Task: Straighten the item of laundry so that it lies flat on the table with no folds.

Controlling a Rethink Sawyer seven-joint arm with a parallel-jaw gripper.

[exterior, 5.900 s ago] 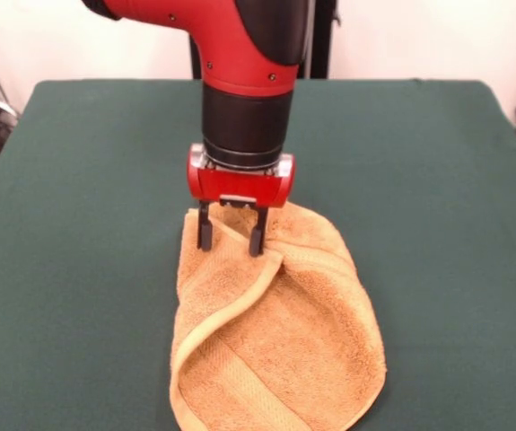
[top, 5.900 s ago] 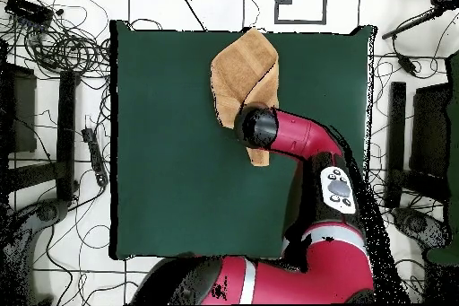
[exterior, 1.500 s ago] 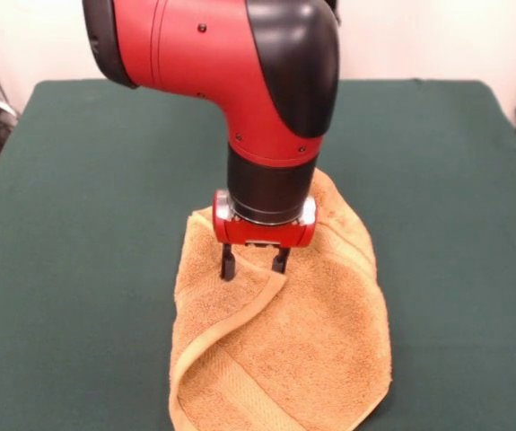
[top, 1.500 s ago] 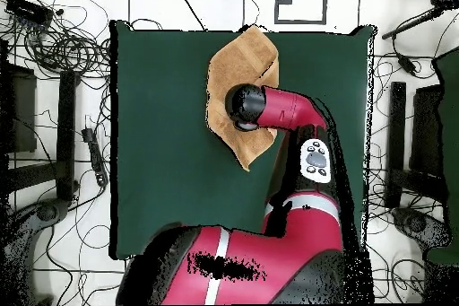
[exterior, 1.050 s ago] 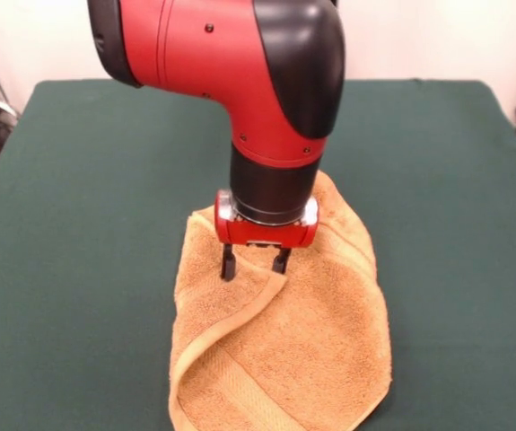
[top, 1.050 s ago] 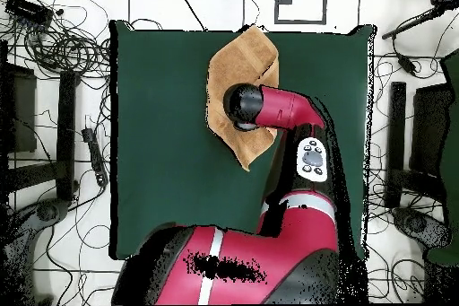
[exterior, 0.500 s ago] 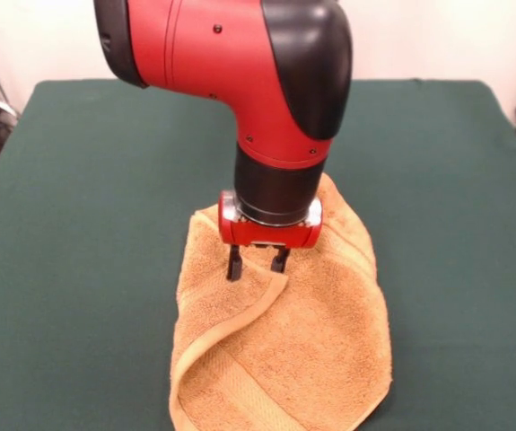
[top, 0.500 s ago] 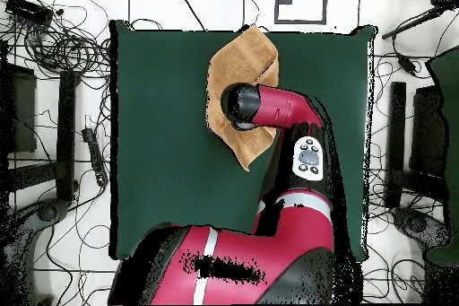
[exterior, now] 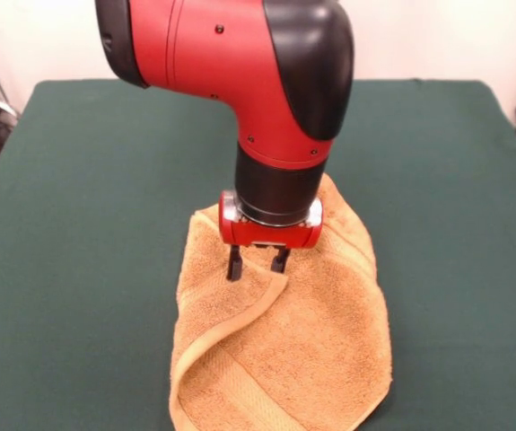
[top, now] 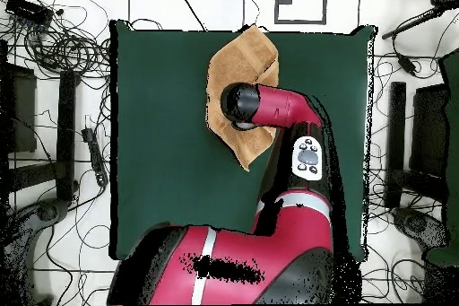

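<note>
The golden-orange towel [exterior: 284, 350] lies on the dark green table [exterior: 87, 224], near its front edge in the front view. One side is folded over the rest, and the fold's hemmed edge runs diagonally to a corner under the arm. My gripper [exterior: 258, 267] points straight down, open, with its fingertips [exterior: 234, 267] on or just above the towel at that folded corner. In the overhead view the towel [top: 246, 60] lies at the table's top edge and the arm [top: 269, 109] hides the gripper.
Cables and stands lie on the floor around the table [top: 161, 141] in the overhead view. The robot's red body [top: 242, 257] covers the table's lower right part there.
Since 5.9 s ago the arm has moved forward along the towel to the folded corner and sunk lower. In the last half second nothing has visibly moved.
</note>
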